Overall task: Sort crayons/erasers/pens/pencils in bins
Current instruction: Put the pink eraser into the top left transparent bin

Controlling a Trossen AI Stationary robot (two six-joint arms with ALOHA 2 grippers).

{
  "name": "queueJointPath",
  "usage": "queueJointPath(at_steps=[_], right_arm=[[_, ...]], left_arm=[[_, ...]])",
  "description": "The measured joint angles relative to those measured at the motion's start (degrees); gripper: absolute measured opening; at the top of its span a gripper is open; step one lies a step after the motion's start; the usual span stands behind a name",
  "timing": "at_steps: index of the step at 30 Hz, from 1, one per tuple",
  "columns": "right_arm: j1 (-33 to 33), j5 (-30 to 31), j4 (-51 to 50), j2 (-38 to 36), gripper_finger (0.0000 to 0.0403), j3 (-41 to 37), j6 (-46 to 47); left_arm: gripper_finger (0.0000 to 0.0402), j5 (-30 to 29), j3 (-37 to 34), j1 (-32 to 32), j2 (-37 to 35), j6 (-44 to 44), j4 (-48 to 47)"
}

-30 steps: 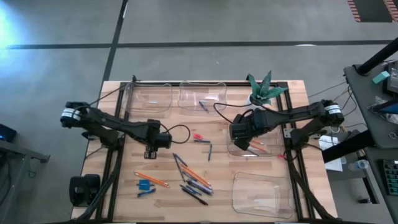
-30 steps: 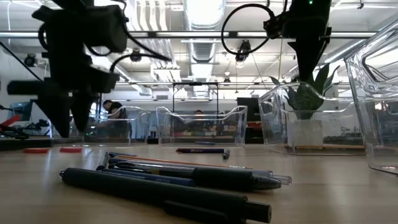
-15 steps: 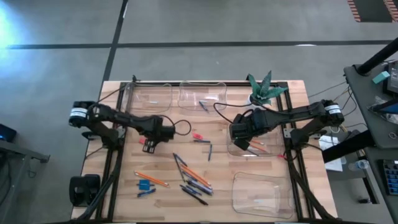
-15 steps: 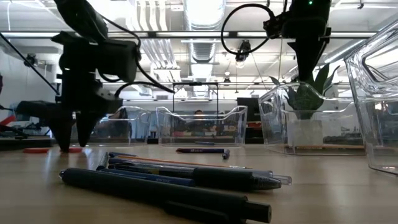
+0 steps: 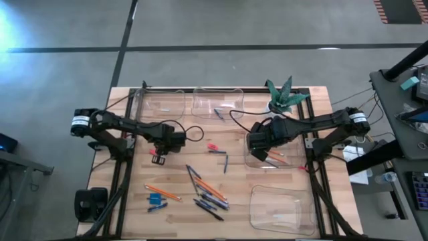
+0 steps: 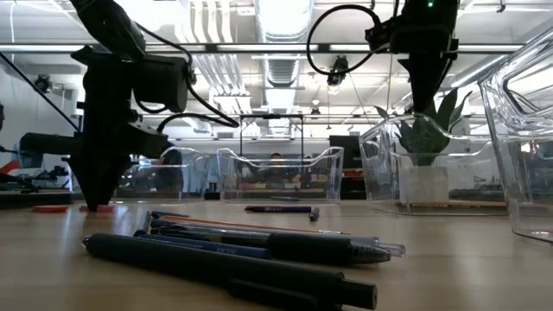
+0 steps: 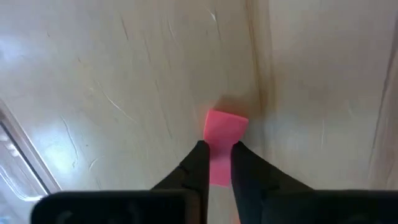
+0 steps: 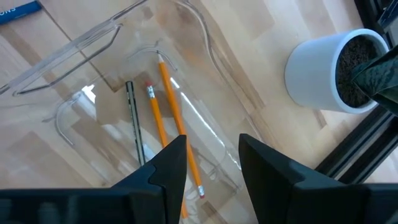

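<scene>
A pink eraser (image 7: 222, 132) lies flat on the wooden table left of centre, and my left gripper (image 7: 217, 167) is shut on it; the low view shows the gripper (image 6: 97, 197) standing on the table top. My right gripper (image 8: 211, 168) hangs open and empty above a clear bin (image 8: 93, 50) at the right, which holds two orange pencils (image 8: 177, 124) and a dark stick. Pencils, pens and crayons (image 5: 207, 191) lie in a loose heap near the table's front. A second pink eraser (image 5: 212, 146) lies at mid-table. My left gripper pinches one end of the pink eraser (image 7: 219, 158) between its two fingertips (image 7: 198, 165). The fingers come from above, pointing down. The eraser lies flat on the table, and its other end sticks out beyond the fingers.
Two clear bins (image 5: 160, 104) (image 5: 217, 102) stand along the far edge and another (image 5: 281, 207) at the near right. A potted plant (image 5: 281, 97) stands at the far right. A blue eraser (image 5: 156, 199) and an orange pencil (image 5: 164, 193) lie near the front left.
My left gripper has come down to the table top with its fingers wide, then shut them on the pink eraser. The eraser stays on the table. My right gripper has kept still.
</scene>
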Motion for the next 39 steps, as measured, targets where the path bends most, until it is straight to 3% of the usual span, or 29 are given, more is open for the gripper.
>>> queueJointPath(at_steps=[10,15,20,31,35,39], right_arm=[[0.0,0.02,0.17,0.0,0.0137,-0.02,0.0],[0.0,0.02,0.3,0.02,0.0135,-0.01,0.0],[0.0,0.02,0.38,0.02,0.014,-0.02,0.01],[0.0,-0.09,0.41,0.02,0.0137,-0.02,0.57],[0.0,-0.13,0.41,0.02,0.0141,-0.02,0.55],[0.0,-0.17,0.44,0.03,0.014,-0.02,0.53]], left_arm=[[0.004,-0.02,-0.02,0.0,-6.98,-0.09,2.42],[0.0041,-0.02,-0.68,0.0,-6.95,-2.65,1.79],[0.0042,2.72,-0.22,0.0,-6.82,-8.91,6.71],[0.0042,3.29,4.66,0.06,-13.52,-9.16,15.43],[0.0042,-0.88,6.29,0.11,-18.29,-9.11,17.92],[0.0042,-10.83,6.88,0.2,-23.41,-8.87,20.02]])
